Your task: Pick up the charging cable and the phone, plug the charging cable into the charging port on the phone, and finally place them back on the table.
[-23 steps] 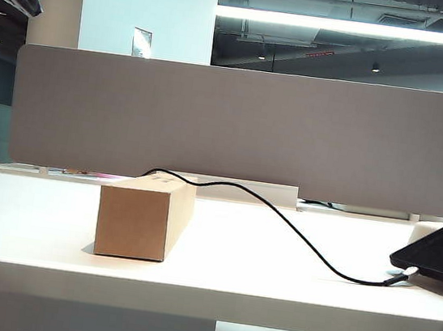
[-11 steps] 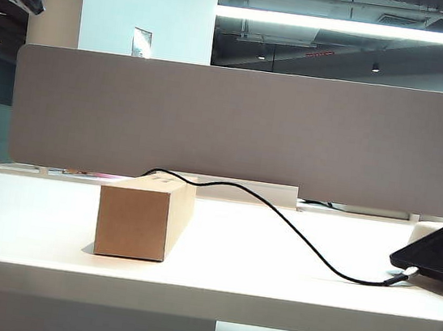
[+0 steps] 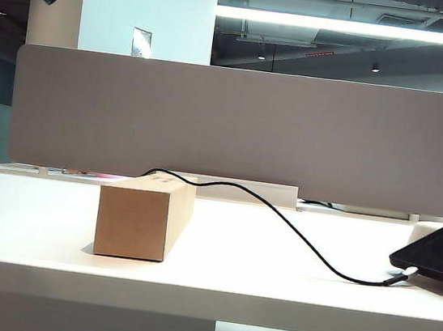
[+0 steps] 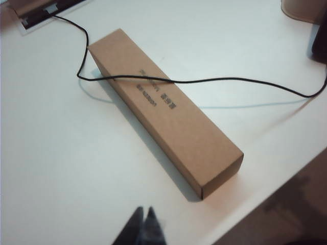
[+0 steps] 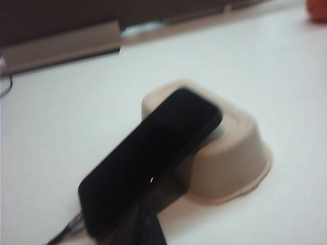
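With our left gripper (image 4: 143, 224) and right gripper (image 5: 145, 224) both closed and empty, snagging the cable (image 3: 295, 228) could tug the phone (image 5: 148, 168) off its bowl (image 5: 230, 163).

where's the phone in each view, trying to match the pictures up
Exterior view: the phone is at the far right edge, tilted, low end near the table, with the charging cable running to it.
Left wrist view: only a dark sliver at the right edge, likely the phone.
Right wrist view: the phone fills the centre, propped on an upturned beige tray.
Shared landmark: the charging cable, which shows in all three views.
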`<move>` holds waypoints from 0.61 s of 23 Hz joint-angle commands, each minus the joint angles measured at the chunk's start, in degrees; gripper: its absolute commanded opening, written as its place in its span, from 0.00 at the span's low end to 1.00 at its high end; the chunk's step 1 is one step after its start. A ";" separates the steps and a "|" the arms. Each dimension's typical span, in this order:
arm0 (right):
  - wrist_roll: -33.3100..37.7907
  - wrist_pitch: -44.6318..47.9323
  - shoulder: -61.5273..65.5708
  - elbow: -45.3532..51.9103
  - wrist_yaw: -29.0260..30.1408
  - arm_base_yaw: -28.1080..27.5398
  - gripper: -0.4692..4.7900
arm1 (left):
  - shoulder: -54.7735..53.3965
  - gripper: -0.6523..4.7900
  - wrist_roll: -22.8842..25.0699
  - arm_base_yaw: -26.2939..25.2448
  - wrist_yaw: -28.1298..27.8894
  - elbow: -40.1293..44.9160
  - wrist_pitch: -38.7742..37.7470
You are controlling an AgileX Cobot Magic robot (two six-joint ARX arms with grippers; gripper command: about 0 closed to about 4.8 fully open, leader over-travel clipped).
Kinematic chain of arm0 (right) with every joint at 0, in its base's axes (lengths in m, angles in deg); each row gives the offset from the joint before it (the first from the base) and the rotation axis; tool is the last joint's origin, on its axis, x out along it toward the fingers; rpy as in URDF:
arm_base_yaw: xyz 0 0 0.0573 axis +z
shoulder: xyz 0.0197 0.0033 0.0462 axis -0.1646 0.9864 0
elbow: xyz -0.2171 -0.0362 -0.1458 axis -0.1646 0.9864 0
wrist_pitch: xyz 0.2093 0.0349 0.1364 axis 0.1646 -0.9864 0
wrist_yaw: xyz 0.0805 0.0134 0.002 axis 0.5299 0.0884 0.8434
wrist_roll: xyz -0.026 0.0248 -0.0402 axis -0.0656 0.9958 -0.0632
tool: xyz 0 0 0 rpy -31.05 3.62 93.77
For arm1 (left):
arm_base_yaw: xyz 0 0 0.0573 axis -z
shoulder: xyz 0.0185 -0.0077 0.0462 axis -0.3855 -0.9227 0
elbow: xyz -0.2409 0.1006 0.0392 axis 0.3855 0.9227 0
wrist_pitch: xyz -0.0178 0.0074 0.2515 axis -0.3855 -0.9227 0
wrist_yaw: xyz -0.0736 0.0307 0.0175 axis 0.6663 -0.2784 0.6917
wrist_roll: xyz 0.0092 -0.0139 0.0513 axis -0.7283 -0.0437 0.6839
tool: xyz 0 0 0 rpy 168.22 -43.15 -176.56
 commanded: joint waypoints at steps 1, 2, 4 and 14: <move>-0.24 0.20 -3.74 0.33 -0.15 -2.91 0.09 | 0.13 0.11 -0.13 0.02 0.20 -0.02 2.58; -0.22 0.20 -4.50 0.28 -0.15 -3.58 0.09 | 0.13 0.11 -0.13 0.02 0.20 -0.02 2.86; -0.22 0.20 -5.77 0.22 -0.17 -4.70 0.09 | 0.13 0.11 0.00 0.02 0.20 -0.02 3.26; -0.22 0.24 -11.17 0.22 -0.15 -5.70 0.09 | 0.15 0.11 0.04 0.02 0.24 5.01 5.97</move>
